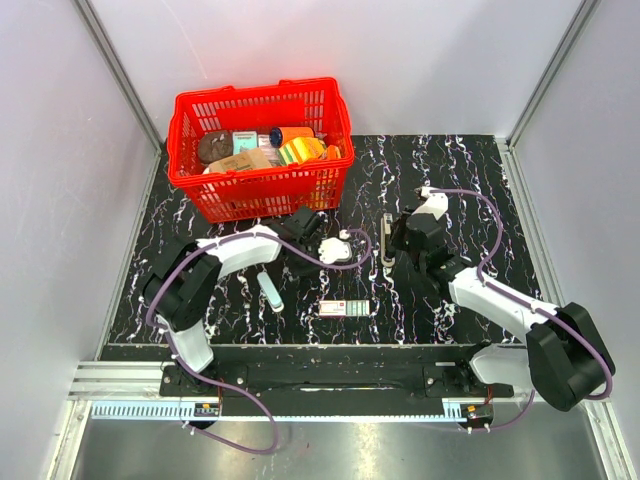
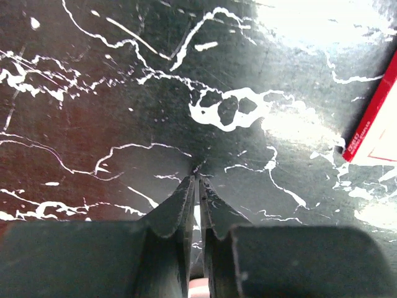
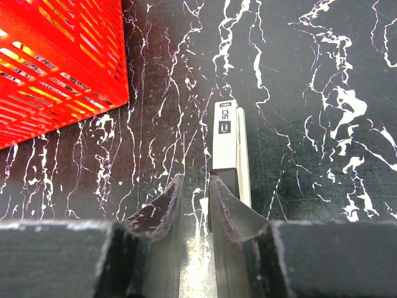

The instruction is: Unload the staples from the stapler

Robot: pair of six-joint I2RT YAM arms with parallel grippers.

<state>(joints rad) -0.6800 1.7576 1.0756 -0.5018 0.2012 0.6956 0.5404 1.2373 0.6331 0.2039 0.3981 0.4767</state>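
Observation:
The slim stapler lies lengthwise on the black marbled table, right of the middle. In the right wrist view its silvery body runs away from me, with its dark near end just behind my right fingertip. My right gripper sits at that near end, just right of the stapler. Its jaws are partly open with only table showing between them. My left gripper is shut and empty, low over bare table below the basket, left of the stapler.
A red basket full of items stands at the back left; its corner shows in the right wrist view. A pale blue-white bar and a small red-and-white box lie near the front. A red-edged thing shows at the left wrist view's right edge.

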